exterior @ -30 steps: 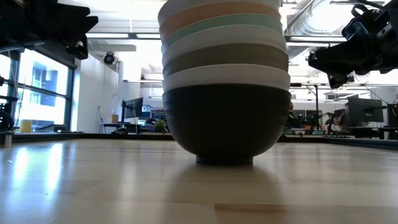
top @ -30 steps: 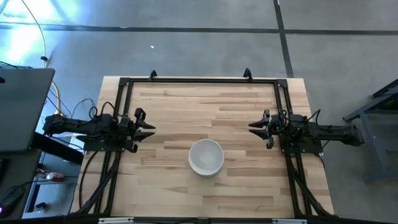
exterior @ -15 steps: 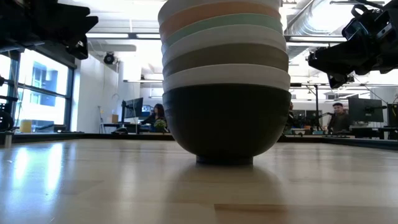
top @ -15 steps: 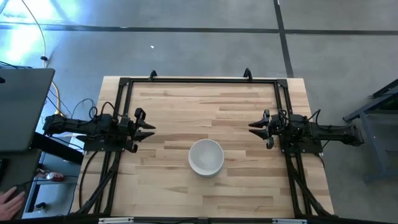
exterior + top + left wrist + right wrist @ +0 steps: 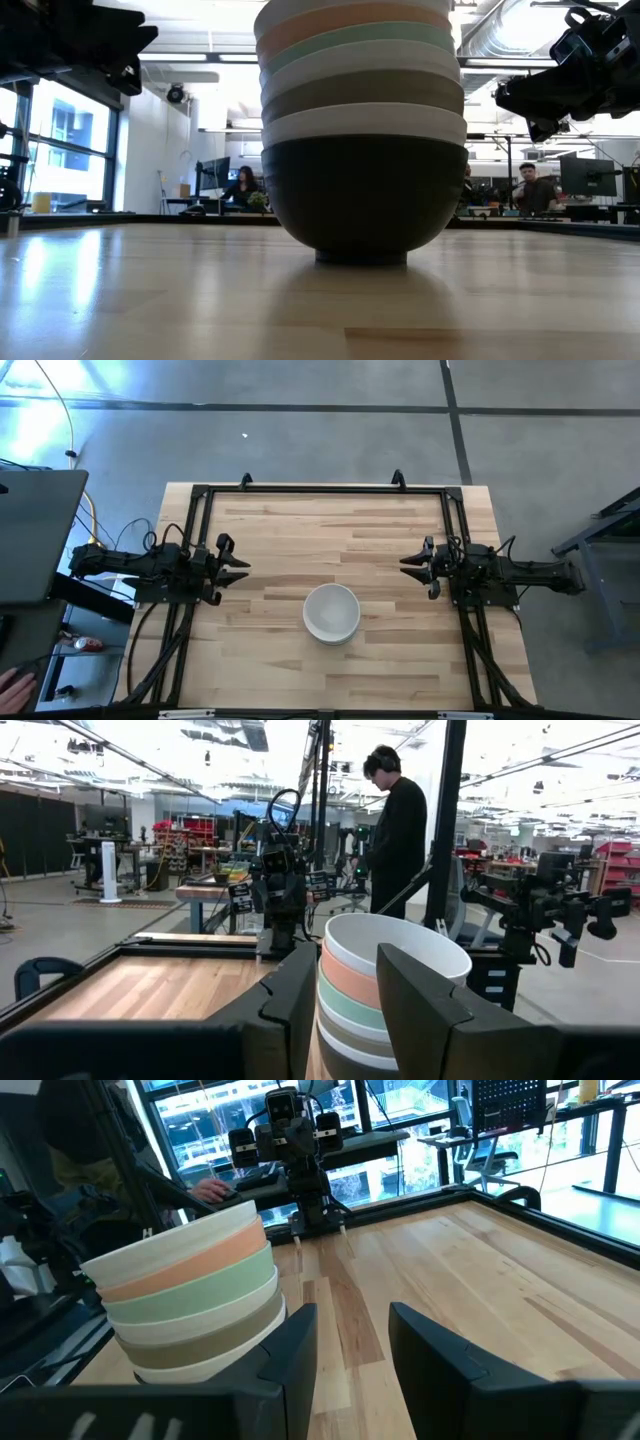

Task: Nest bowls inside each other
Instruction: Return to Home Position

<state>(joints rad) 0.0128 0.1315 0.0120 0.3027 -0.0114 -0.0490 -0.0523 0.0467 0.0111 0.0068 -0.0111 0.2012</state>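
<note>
bowls (image 5: 332,612) stand nested in one stack on the wooden table (image 5: 300,680), between the two arms and a little toward its near edge, just where the stack stood a second ago. from the low view the order reads upward: black bowl (image 5: 364,200) at the bottom, then a white bowl (image 5: 364,122), the grey bowl (image 5: 364,92), a second white bowl (image 5: 364,62), the mint green bowl (image 5: 364,40), the peach-orange bowl (image 5: 364,20), and a third white rim at the very top. left gripper (image 5: 240,567) hangs at the table's left side with its fingers apart and nothing between them; right gripper (image 5: 408,563) hangs at the right side, likewise parted and empty. neither arm has shifted since the earlier frames, and both are well apart from the stack. what has changed lies off the table: a hand (image 5: 14,684) at the lower left corner of the high view was not there a second ago, and two seated people (image 5: 243,185) (image 5: 527,187) now show in the room behind the stack, each shifted slightly since half a second back.
</note>
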